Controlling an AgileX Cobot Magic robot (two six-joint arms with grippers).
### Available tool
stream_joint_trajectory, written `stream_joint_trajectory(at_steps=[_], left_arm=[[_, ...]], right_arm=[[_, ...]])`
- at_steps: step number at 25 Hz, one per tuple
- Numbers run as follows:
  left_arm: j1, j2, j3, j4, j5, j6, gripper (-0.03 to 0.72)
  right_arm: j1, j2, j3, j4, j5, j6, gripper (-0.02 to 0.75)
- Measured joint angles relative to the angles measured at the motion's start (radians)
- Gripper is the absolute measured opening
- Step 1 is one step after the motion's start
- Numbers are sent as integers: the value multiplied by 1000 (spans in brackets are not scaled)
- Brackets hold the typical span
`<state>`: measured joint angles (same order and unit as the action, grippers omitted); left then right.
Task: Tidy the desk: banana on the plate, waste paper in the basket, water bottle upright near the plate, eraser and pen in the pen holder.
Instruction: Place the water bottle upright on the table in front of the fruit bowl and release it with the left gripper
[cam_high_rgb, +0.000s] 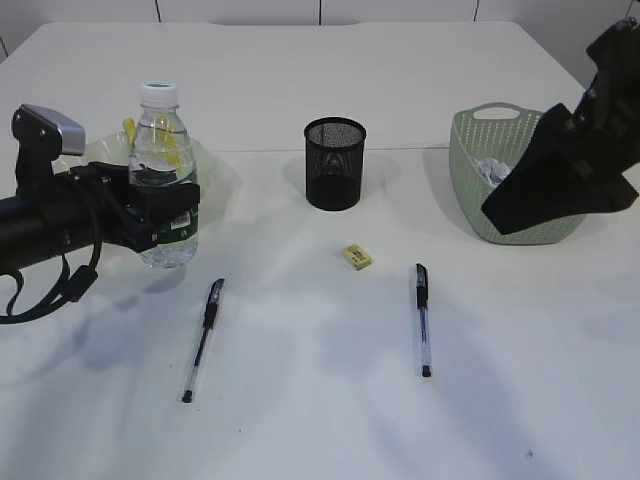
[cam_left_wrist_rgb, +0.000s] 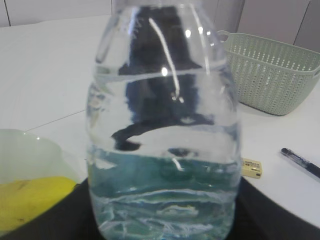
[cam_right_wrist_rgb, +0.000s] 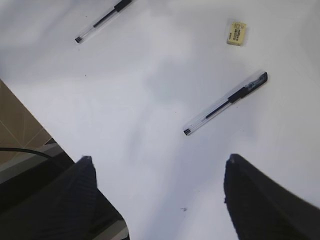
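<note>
My left jaws (cam_high_rgb: 165, 205) clasp the bottle (cam_high_rgb: 165, 180) at its label, with the bottle upright and its base still held clear above the tabletop (cam_high_rgb: 320, 420). The plate (cam_high_rgb: 215, 170) lies just behind it, at 12 o'clock, with the banana (cam_left_wrist_rgb: 30, 200) already on it. In the left wrist view the bottle fills the frame, water standing level, the plate and banana at its 8 o'clock.

Step in hand, as I judge it: set the bottle down upright beside the plate. To do it well I should keep the bottle vertical, make sure the base rests flat, then part the jaws slowly and withdraw level toward 9 o'clock, so that neither finger drags the label and tips it.

Left arm: stretched almost level over the tabletop from 9 o'clock, wrist horizontal. Right arm: raised at 3 o'clock over the basket (cam_high_rgb: 470, 165), which holds the paper (cam_high_rgb: 497, 168); my right jaws (cam_right_wrist_rgb: 160, 200) stand wide and empty, looking down on the tabletop.

Left to do: the eraser (cam_high_rgb: 357, 257) at 6 o'clock of the holder (cam_high_rgb: 335, 165), a pen (cam_high_rgb: 422, 318) near it at 4 o'clock, and a second pen (cam_high_rgb: 203, 340) at 6 o'clock of the bottle
</note>
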<state>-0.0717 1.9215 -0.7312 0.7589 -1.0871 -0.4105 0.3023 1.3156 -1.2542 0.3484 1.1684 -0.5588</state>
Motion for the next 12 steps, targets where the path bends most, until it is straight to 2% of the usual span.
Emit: stream_joint_trajectory(at_steps=[5, 12], left_arm=[[0, 48, -2, -6, -7, 90, 389], [0, 131, -2, -48, -7, 159, 376]], right_arm=[[0, 0, 0, 0, 4, 2, 589], [0, 0, 0, 0, 25, 2, 589]])
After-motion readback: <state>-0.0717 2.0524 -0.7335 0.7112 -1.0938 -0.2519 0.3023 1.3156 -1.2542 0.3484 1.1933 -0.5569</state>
